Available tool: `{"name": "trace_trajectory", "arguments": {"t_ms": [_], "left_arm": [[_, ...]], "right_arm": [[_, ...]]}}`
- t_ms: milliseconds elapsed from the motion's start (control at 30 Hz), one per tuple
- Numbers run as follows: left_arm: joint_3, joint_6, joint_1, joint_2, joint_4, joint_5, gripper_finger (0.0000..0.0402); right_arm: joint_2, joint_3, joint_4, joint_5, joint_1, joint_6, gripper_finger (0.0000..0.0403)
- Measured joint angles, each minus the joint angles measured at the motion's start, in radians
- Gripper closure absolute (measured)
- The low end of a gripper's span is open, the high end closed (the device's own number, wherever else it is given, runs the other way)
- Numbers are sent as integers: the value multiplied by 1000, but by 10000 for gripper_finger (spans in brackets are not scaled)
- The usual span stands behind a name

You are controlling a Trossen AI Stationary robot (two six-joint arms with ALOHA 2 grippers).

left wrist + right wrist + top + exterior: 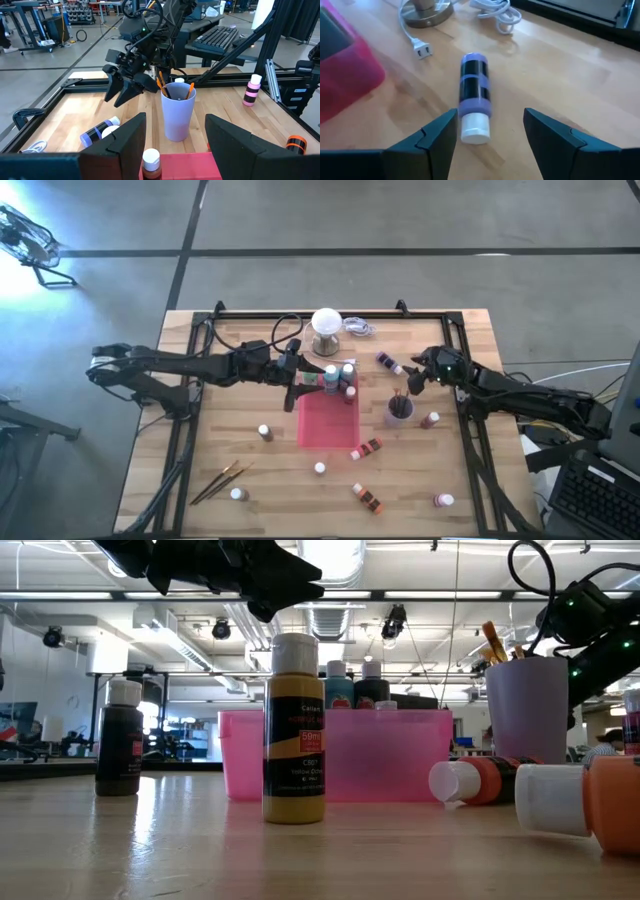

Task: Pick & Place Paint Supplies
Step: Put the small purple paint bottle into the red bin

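Wood table, open lab behind. Your right gripper, fingers spread, hangs near the lying purple bottle, at two o'clock from the pink tray. Closing off-centre could roll it away. Left gripper spread, empty.

Several brushes, one cup

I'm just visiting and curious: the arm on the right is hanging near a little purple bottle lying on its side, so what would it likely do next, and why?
Probably ease forward, lower and close. The right gripper hangs open, just short of the purple bottle, which lies flat on the table, not yet gripped. The pink tray, already holding bottles, looks like its destination.
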Motion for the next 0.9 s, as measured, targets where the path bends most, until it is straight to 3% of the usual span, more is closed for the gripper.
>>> {"name": "trace_trajectory", "arguments": {"t_ms": [433, 900], "left_arm": [[0, 0, 0, 0, 0, 0, 193], [0, 0, 0, 0, 0, 0, 193]], "right_arm": [[24, 14, 0, -78, -79, -21, 161], [341, 116, 30, -67, -95, -85, 172]]}}
